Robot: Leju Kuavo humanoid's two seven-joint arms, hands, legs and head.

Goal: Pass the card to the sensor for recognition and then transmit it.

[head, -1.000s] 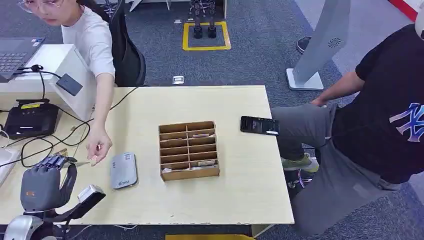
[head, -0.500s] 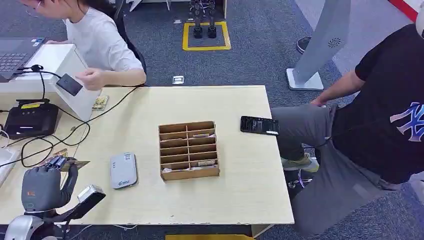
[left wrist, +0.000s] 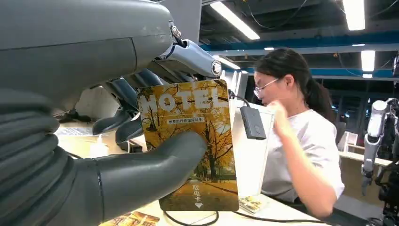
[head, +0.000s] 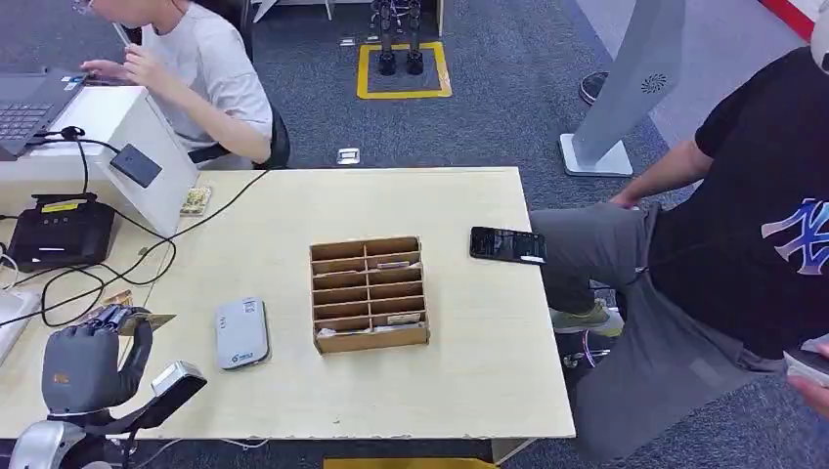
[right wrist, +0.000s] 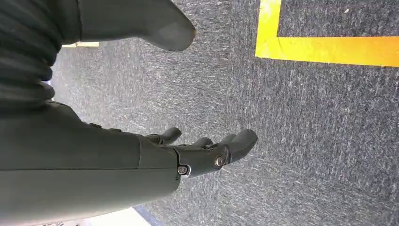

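Left robot hand (left wrist: 108, 155) pinches yellow autumn-tree "HOTEL" card (left wrist: 190, 141) w/ thumb; right robot hand (right wrist: 155, 155) spread, holding nothing.

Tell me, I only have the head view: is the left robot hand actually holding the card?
Observer: Yes. The left wrist view shows the left robot hand pinching the card with its thumb.
Operator: What's printed on it?
Observer: "HOTEL" across an autumn tree picture.
Operator: And the right robot hand?
Observer: The right robot hand hangs over grey carpet, fingers apart, holding nothing.
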